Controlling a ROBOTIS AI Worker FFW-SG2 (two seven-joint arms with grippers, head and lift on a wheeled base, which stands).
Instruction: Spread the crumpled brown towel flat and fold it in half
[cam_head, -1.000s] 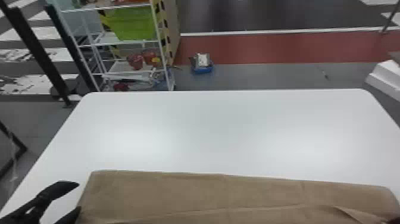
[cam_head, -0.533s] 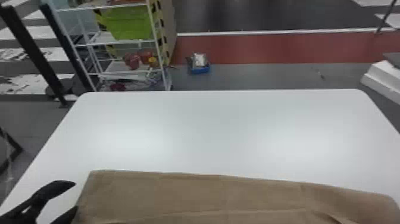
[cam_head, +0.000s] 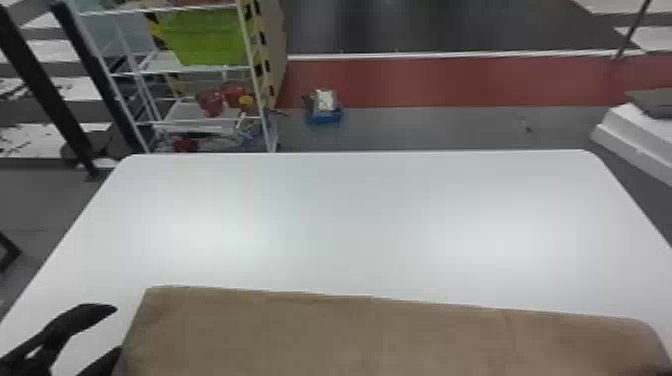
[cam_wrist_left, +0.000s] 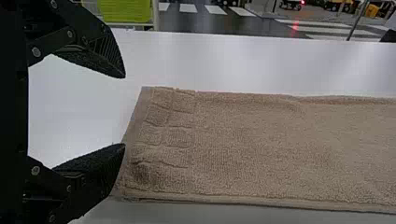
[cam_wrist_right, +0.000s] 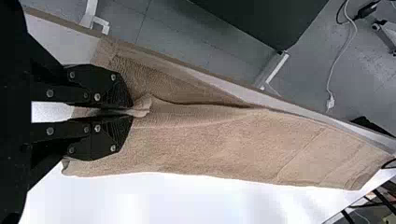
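At right, the towel (cam_head: 385, 335) has become smoother.

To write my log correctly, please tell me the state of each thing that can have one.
Brown terry-cloth towel: spread in a long strip, right side pinched up, with creases.
Left black gripper: open, beside the towel's end.
Right black gripper: closed on a towel fold.
White rectangular table: upright, towel along its near side.

A white rack (cam_head: 258, 92) with a green bin (cam_head: 202, 37) stands beyond the white table (cam_head: 350, 215), near a red strip (cam_head: 440, 82) on the grey floor (cam_head: 425, 129).
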